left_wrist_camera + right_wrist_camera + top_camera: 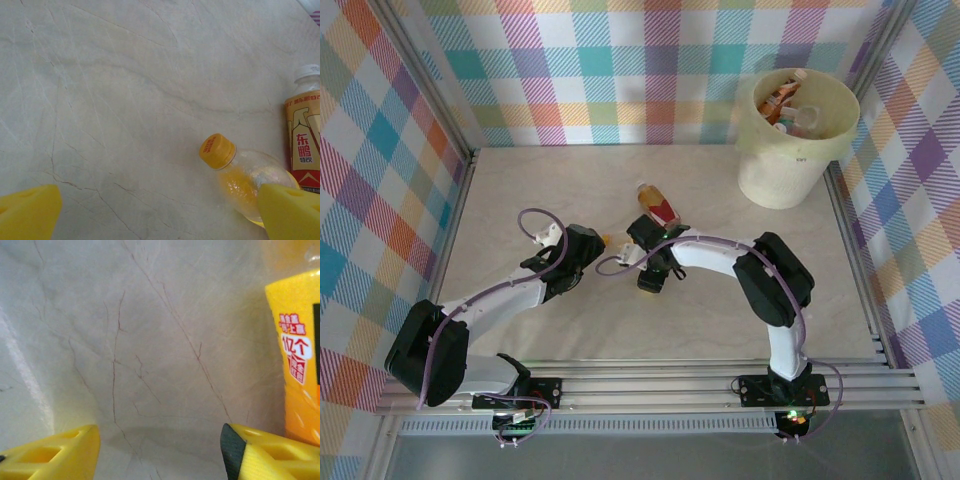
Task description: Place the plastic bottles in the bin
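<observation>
One bottle (pixel 240 180) partly behind fingertip (pixel 292 212)

"东鹏" (in red) on bottle (pixel 303 137)

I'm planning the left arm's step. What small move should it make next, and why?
Probably slide the left gripper sideways until the orange-capped bottle sits between its fingers: the jaws are wide open, but the bottle lies behind one finger, off-centre.
</observation>
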Motion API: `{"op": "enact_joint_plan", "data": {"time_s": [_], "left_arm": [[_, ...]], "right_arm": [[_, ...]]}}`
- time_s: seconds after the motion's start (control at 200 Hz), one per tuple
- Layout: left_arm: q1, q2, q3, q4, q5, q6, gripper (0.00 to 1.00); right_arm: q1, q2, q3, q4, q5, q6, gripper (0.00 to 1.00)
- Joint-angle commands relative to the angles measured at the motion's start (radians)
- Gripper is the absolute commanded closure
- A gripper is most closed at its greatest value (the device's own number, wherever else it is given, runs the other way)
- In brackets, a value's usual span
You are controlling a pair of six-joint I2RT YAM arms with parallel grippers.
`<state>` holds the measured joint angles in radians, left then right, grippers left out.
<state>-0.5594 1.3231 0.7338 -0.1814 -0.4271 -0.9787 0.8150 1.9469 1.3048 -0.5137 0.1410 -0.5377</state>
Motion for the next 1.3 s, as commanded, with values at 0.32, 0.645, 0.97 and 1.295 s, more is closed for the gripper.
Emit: {"op": "enact_joint_plan", "data": {"time_s": [0.32,0.645,0.97,1.295], "left_arm": [[0.074,-0.093,-0.032,-0.068,-0.03,-0.018,0.0],[0.113,-0.215,-0.112,-0.087,-0.039,-0.038,0.0],[0.116,-0.207,-0.115,-0.052,0.009,-0.002,0.0],[0.117,-0.129,-0.096,0.035,0.093,0.039,0.0]], "right_arm": [[-0.071,-0.039,0.17,0.047,-0.019,-0.164,0.27],[-0.092,0.159,0.332,-0.051,-0.006,-0.323,0.19],[-0.07,0.248,0.374,-0.119,-0.068,-0.271,0.18],[-0.071,0.158,0.293,-0.041,-0.106,-0.118,0.39]]}}
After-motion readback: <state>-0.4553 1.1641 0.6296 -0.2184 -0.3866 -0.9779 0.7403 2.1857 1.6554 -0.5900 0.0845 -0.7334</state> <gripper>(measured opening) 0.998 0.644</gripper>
